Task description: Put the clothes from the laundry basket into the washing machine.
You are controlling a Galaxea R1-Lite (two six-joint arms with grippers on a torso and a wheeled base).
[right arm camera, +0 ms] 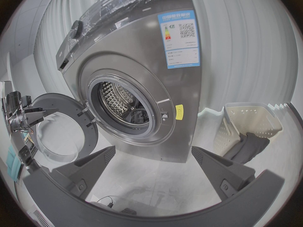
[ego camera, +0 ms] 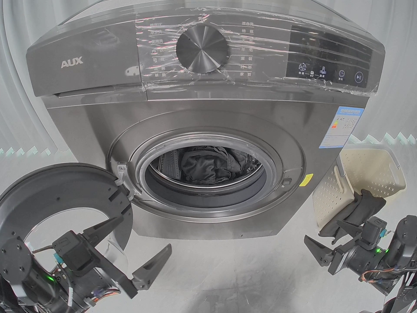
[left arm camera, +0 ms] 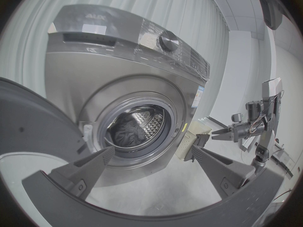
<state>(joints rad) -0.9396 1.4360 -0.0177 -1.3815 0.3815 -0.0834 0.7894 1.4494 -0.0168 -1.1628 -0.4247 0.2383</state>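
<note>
My left hand [ego camera: 145, 232] hangs low by the open door [ego camera: 56, 188] of the washing machine [ego camera: 208, 109], fingers spread wide, empty. My right hand [ego camera: 321, 230], equally wide and empty, hovers near the laundry basket [ego camera: 378, 166]. Dark clothes [ego camera: 208, 164] lie in the drum [ego camera: 167, 161]; another garment [ego camera: 362, 207] drapes over the basket's rim, partly hidden.

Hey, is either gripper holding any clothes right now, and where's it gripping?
Nothing is held: the left gripper and the right gripper are both open and empty.

Grey washing machine [ego camera: 204, 114] stands with door [ego camera: 52, 192] swung open, dark clothes [ego camera: 208, 164] heaped in its drum [ego camera: 168, 161]. Just beside it, a cream perforated laundry basket [ego camera: 378, 166] holds another dark garment [ego camera: 362, 207], apparently draped over its rim.
</note>
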